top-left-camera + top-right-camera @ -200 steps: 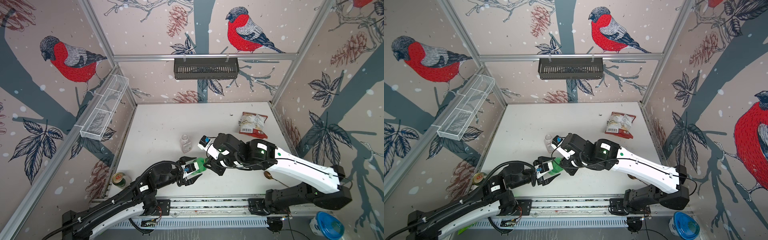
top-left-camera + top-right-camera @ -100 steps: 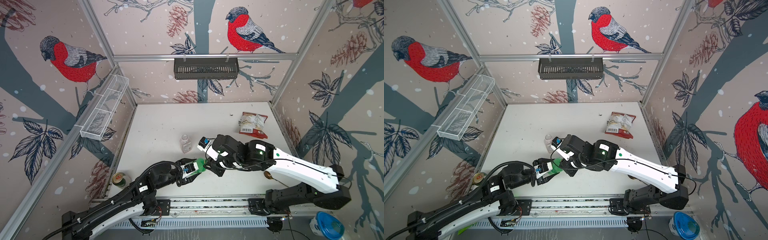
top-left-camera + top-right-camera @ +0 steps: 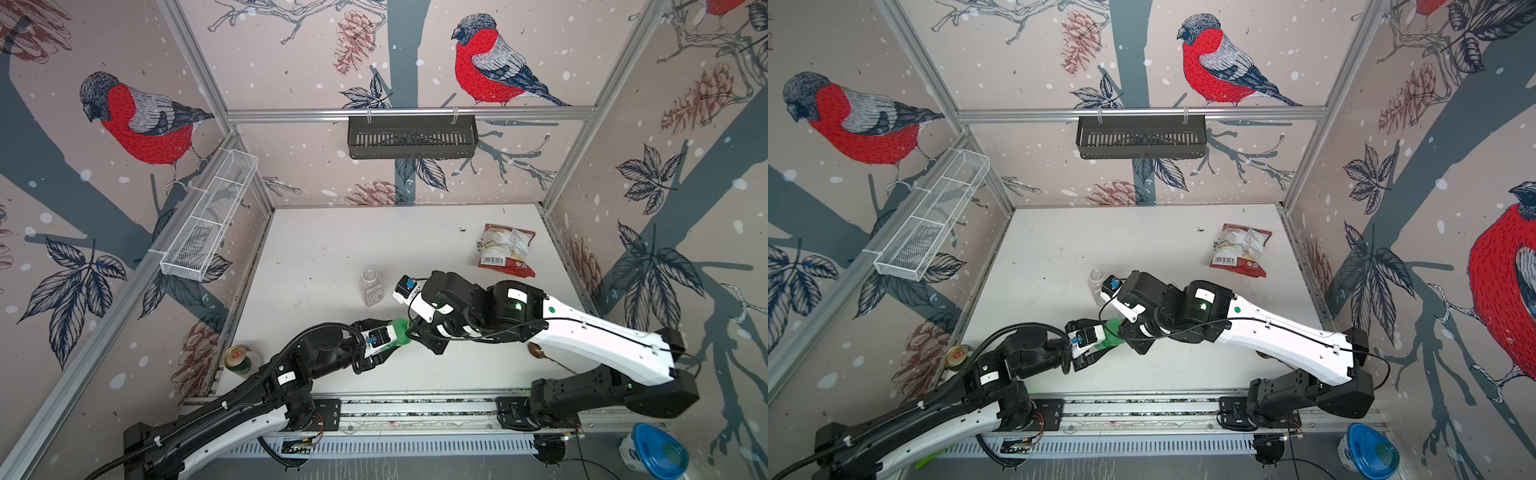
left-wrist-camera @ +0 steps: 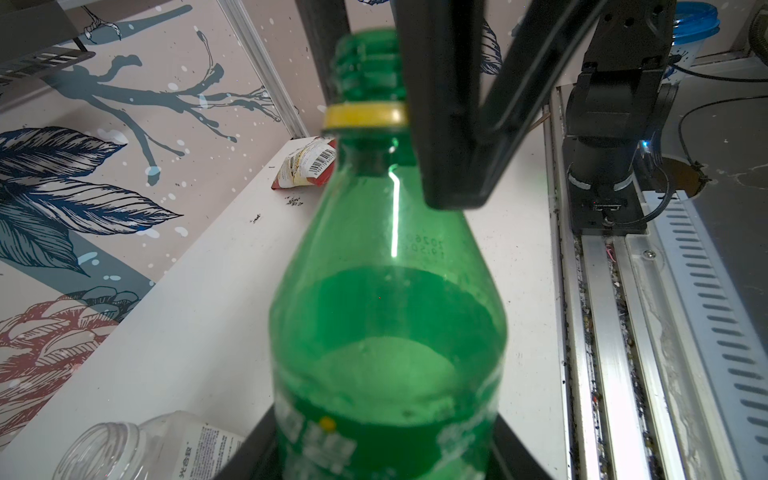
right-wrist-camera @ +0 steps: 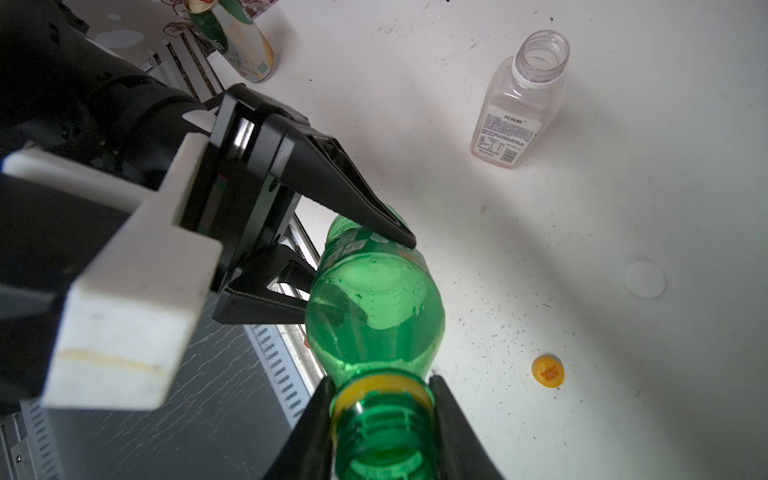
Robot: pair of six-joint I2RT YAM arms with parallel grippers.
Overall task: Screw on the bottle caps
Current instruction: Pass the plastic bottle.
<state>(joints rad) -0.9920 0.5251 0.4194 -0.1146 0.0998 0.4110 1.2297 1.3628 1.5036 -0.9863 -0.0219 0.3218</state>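
- The green bottle (image 3: 400,331) is near the 6 o'clock edge of the table (image 3: 332,249), held tilted between both arms with its mouth open.
- The left gripper (image 5: 357,272) has its jaws closed on the bottle's labelled body.
- The right gripper (image 5: 380,409) has narrow jaws that clamp the neck at its yellow ring.
- The clear bottle (image 3: 371,287) stands upright and uncapped at 11 o'clock from the green one.
- The orange cap (image 5: 547,371) and the white cap (image 5: 645,279) lie loose on the table, apart from each other.

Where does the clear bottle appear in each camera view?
Top view: clear bottle upright mid-table, beyond the green bottle.
Top view: clear bottle there too, partly behind the right arm.
Left wrist: clear bottle beside the green bottle's label, cut off.
Right wrist: clear bottle standing uncapped beyond the green bottle.
Shared landmark: the green bottle, in all four.
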